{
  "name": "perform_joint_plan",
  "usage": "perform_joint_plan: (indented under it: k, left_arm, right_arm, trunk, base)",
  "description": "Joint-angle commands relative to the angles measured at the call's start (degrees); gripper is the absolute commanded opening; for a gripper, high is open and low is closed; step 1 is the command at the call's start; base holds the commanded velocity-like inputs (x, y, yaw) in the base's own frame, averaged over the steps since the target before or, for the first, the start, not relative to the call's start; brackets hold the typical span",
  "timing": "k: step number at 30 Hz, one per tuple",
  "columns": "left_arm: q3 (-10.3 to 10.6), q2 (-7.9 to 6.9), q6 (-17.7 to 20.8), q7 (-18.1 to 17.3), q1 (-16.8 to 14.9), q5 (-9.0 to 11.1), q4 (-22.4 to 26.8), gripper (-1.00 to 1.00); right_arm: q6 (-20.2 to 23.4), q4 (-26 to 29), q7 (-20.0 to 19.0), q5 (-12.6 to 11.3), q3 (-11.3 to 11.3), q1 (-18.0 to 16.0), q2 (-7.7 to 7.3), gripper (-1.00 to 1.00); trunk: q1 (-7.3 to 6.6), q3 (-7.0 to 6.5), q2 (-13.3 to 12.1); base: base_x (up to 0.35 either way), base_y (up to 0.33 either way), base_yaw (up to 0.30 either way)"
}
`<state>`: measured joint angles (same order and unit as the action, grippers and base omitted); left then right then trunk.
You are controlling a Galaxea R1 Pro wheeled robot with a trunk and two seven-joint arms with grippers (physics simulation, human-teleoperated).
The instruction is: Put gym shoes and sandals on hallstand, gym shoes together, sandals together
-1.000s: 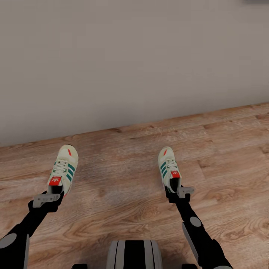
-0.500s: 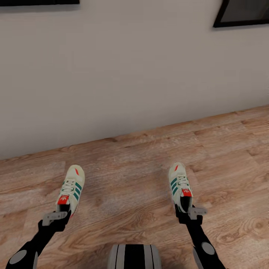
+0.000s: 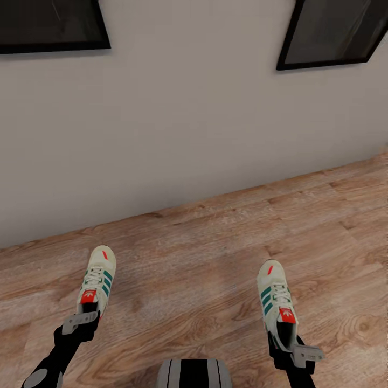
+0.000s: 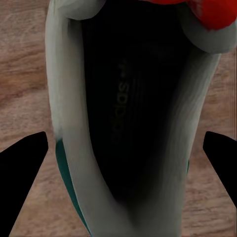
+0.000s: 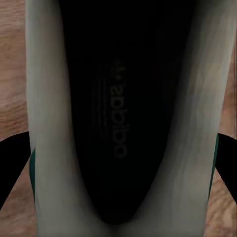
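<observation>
I carry one cream-white gym shoe with green stripes in each hand, above the corridor floor [image 3: 188, 280]. My left gripper [image 3: 86, 319] is shut on the heel of the left gym shoe [image 3: 97, 280], whose toe points at the wall. My right gripper [image 3: 288, 345] is shut on the heel of the right gym shoe [image 3: 275, 299]. The left wrist view looks into the dark opening of its shoe [image 4: 123, 123], with black fingers [image 4: 24, 168] at both sides. The other shoe [image 5: 118, 123] sits the same way in the right wrist view, between black fingers [image 5: 10, 163].
A plain pale wall [image 3: 194, 134] rises close ahead, meeting the wood planks along a slanted line. Two dark framed pictures [image 3: 51, 24] [image 3: 334, 32] hang high on it. My own base [image 3: 194, 373] shows at the lower edge.
The head view has tilted up, bringing the two framed pictures into sight. Both shoes stay in the grippers, and the arms have spread wider apart.
</observation>
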<state>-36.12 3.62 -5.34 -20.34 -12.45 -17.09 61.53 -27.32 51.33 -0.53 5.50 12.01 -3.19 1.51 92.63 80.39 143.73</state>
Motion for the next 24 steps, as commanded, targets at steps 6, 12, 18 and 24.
perform_joint_plan:
  k: [6,12,18,24]
  left_arm:
    - [-0.27,0.07,-0.37,-0.41,-0.06,-0.59,-0.02,-1.00]
    - [-0.27,0.07,-0.33,-0.40,-0.04,-0.56,-0.20,-1.00]
    - [-0.26,0.00,-0.36,-0.40,-0.10,-0.65,-1.74,-1.00]
    - [-0.26,-0.01,-0.37,-0.40,-0.12,-0.66,-2.09,-1.00]
  right_arm:
    - [-0.15,-0.11,-0.09,0.58,0.46,0.02,0.01,-1.00]
    - [-0.10,-0.17,-0.14,0.60,1.24,0.03,0.04,-1.00]
    - [-0.10,-0.17,-0.17,0.57,1.50,0.03,0.07,-1.00]
    - [-0.10,-0.18,-0.13,0.57,1.53,0.03,0.14,-1.00]
  trunk:
    - [-0.16,-1.83,-0.07]
    - [-0.32,-3.68,-0.15]
    - [-0.47,-5.53,-0.23]
    - [-0.62,-7.23,-0.31]
  base:
    - [0.000,0.000,-0.115]
    - [0.000,0.000,-0.113]
    - [0.000,0.000,-0.110]
    - [0.000,0.000,-0.209]
